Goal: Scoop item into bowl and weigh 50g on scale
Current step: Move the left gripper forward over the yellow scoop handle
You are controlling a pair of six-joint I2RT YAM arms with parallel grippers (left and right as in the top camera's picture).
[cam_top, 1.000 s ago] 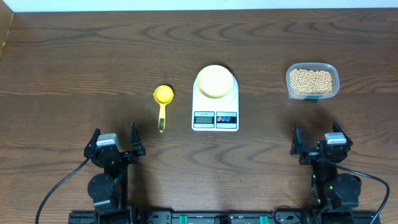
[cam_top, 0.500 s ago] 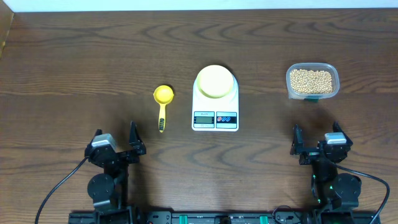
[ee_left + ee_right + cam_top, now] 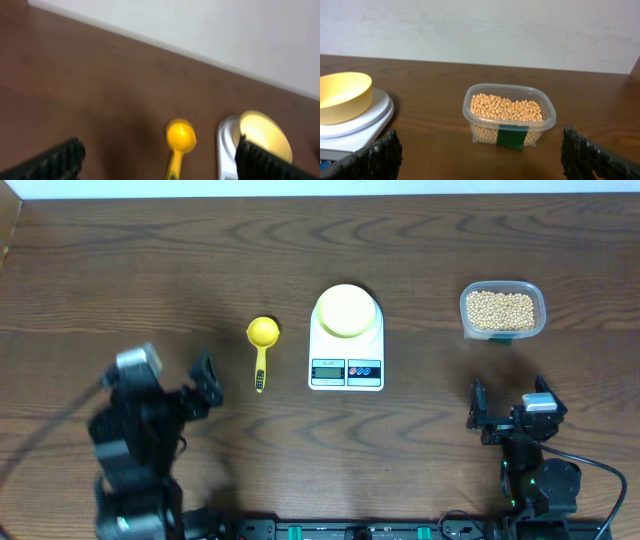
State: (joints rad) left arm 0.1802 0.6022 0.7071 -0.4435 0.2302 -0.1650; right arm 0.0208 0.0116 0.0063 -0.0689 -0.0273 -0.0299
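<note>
The step in hand looks like fetching the yellow scoop, since nothing is held yet. The left gripper hangs over the worktop with its jaws spread wide and empty, near the scoop's handle end; the arm is blurred in the overhead view. The scoop lies with its cup pointing away from the robot, so the jaws should come down across the thin handle, about midway along it, and pinch it squarely so the cup stays level. The beans sit in the clear tub, well apart from the scoop. The scale, with the pale bowl on its platform, stands between them. That is the main obstacle, because a scoop carried to the tub must pass above the bowl without knocking it. The right gripper is held well above the table, near the tub, with its jaws also wide and empty, well placed to steady the tub if needed.
</note>
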